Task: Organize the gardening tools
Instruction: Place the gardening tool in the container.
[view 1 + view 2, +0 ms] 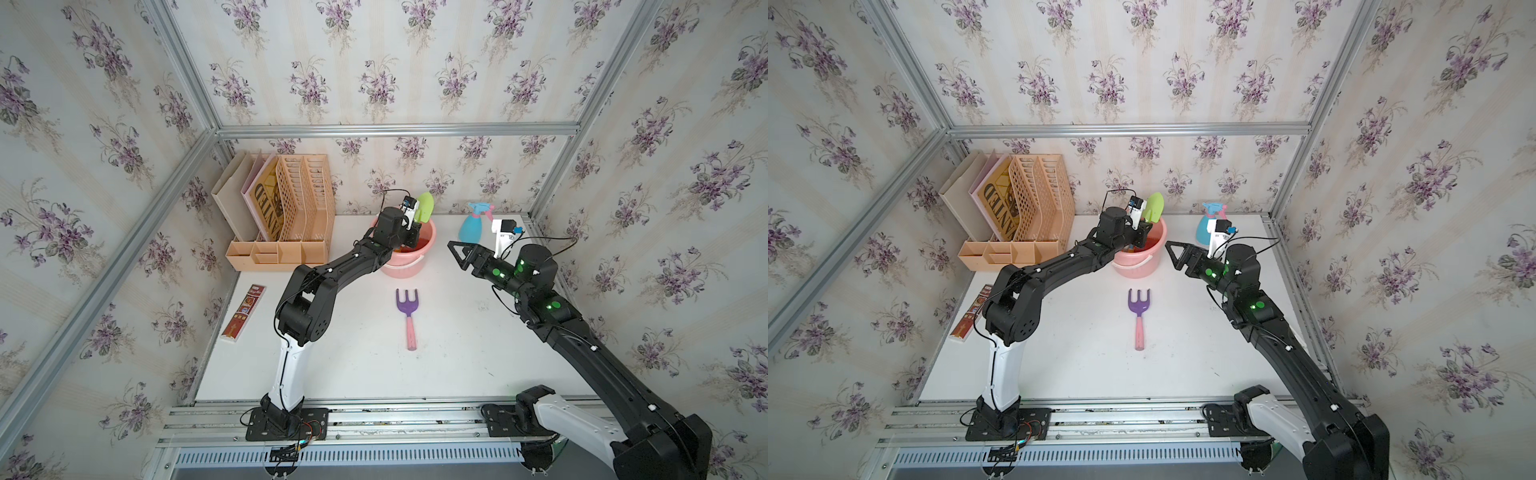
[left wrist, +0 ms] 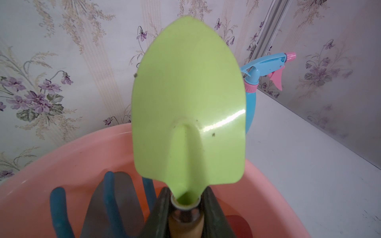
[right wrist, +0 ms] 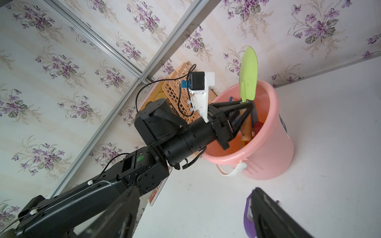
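My left gripper [image 2: 185, 194] is shut on the neck of the green shovel [image 2: 189, 103], just above its wooden handle. It holds the shovel upright, blade up, inside the pink bucket [image 1: 409, 268] at the back of the table. A blue fork [image 2: 109, 195] and a greyish blade [image 2: 125, 197] also stand in the bucket. The purple fork with a pink handle [image 1: 408, 316] lies flat in front of the bucket. The blue spray bottle [image 1: 471, 226] stands at the back right. My right gripper [image 1: 457, 254] hangs open and empty to the right of the bucket, above the table.
A beige file organizer [image 1: 286, 212] holding folders stands at the back left, close to the bucket. A flat red and white box [image 1: 243, 311] lies along the left edge. Wallpapered walls and aluminium posts enclose the table [image 1: 457, 353].
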Tool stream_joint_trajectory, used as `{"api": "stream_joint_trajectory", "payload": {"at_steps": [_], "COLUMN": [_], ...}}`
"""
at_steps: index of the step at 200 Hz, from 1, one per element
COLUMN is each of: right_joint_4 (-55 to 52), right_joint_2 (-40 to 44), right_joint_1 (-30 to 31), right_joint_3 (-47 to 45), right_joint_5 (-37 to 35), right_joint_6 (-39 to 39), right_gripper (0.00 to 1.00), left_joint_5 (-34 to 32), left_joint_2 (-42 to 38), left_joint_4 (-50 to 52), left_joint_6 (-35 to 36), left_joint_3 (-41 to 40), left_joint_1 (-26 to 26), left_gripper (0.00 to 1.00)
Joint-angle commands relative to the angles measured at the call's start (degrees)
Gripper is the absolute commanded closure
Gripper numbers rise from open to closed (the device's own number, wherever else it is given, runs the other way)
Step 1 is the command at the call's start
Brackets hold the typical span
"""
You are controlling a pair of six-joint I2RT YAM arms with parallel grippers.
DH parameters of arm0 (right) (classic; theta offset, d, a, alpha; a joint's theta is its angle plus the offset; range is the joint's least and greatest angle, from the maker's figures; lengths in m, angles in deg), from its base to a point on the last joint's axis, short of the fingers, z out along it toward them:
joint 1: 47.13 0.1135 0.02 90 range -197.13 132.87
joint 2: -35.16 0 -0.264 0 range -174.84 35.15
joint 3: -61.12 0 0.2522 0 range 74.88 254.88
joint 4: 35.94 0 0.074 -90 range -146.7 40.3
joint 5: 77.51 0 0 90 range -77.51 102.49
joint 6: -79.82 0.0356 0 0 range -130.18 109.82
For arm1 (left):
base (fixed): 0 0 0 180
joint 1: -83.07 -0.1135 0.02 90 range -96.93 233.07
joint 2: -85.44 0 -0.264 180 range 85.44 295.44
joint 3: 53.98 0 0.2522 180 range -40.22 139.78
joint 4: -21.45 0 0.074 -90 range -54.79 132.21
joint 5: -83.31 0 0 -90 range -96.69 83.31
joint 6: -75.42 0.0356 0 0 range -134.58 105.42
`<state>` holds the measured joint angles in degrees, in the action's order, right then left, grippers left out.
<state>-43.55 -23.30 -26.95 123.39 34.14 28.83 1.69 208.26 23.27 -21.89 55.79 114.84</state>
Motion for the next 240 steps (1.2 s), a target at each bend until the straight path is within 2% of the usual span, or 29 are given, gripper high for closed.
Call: {"api": "stream_joint_trajectory", "payload": {"at_steps": [1, 58, 110, 173, 240], "right_joint_4": [1.00, 1.04, 1.05, 0.83, 1.01], "right_joint_2": [0.16, 0.17, 0.17, -0.26, -1.17], "right_joint_1": [-0.06, -0.06, -0.15, -0.15, -0.15], "right_joint_3": [0.00, 0.27, 0.55, 0.62, 0.27], "right_joint_5": [-0.42, -0.44, -0.46, -0.06, 0.77], "right_joint_6": [0.07, 0.11, 0.13, 0.08, 0.28], "right_gripper": [0.12, 0.12, 0.12, 0.12, 0.12], "left_joint_5": [0.49, -0.21, -0.05, -0.47, -0.75], "left_joint_2": [0.66, 2.54, 2.24, -2.16, -9.45], "left_joint_4": [2.10, 6.19, 4.90, 0.04, -6.35], "left_joint_6": [0.41, 0.72, 0.41, -0.24, -0.24], "left_joint_3": [0.80, 3.86, 2.47, -2.36, -7.23], "left_joint_1": [0.05, 0.05, 0.05, 0.05, 0.04], "left_gripper": [0.76, 0.65, 0.62, 0.32, 0.18]}}
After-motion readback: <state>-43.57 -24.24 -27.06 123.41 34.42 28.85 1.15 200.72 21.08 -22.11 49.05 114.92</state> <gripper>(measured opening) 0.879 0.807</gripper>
